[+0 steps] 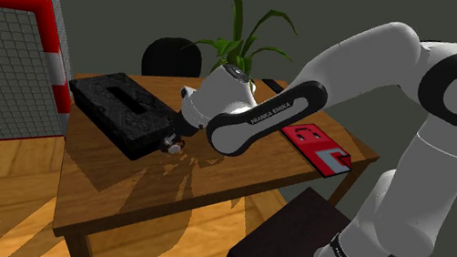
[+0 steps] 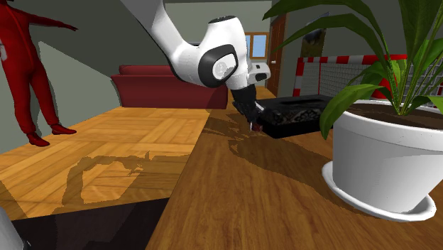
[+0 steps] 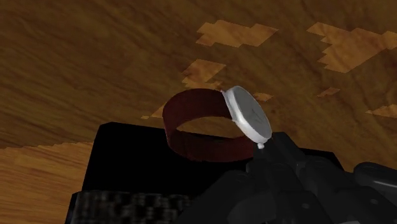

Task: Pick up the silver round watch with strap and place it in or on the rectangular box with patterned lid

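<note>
Shoulder view, watch: the watch (image 1: 177, 147) is at the tip of the gripper (image 1: 172, 140). It is just beside the near corner of the black box (image 1: 119, 106) and not yet in or on it.
Shoulder view, risk: the gripper is low beside the box wall. A sideways carry at this height would likely snag the strap on that wall and pull the watch loose.
Shoulder view, surface: the wooden table (image 1: 209, 185) also bears a red booklet (image 1: 317, 148) and a potted plant (image 1: 239, 55). A goal (image 1: 7, 55) with a red-and-white frame is at the view's left.
Second exterior view, gripper: it is down close to the table (image 2: 270, 192), at the box's end (image 2: 298, 113).
Second exterior view, room: plank floor (image 2: 106, 156), red sofa (image 2: 167, 89), and a red figure (image 2: 28, 71) standing at the view's left.
Wrist view, watch: a round silver case on a dark red strap loop (image 3: 248, 114), right against the gripper (image 3: 273, 162). Table wood is behind it and the box's patterned lid (image 3: 127, 207) is near.
Wrist view, grip: the watch is clasped, not merely touching.
Wrist view, risk: if only the case rim is pinched, the watch could pivot or slip on the lift.
</note>
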Tool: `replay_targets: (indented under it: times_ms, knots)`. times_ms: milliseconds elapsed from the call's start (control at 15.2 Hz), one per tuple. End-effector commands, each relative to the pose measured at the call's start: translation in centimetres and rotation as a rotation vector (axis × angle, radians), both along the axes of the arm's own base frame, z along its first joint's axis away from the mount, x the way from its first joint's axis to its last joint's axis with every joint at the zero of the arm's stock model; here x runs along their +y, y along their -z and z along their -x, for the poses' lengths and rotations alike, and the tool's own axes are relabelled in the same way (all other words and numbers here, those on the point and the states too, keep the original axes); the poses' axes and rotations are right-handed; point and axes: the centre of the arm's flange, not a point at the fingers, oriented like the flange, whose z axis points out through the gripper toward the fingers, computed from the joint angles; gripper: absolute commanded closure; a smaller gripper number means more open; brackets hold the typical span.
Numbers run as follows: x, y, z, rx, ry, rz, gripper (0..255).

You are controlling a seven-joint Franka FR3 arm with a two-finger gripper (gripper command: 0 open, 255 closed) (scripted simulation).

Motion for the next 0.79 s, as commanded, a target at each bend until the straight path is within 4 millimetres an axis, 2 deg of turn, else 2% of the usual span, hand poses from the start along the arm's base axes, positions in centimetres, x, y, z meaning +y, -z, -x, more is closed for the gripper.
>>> replay_targets:
  times_ms: [0,726]
  knots:
    - [0.0,0.0,0.0,0.0,0.0,0.0,255]
    - [0.0,-5.8,0.0,0.0,0.0,0.0,255]
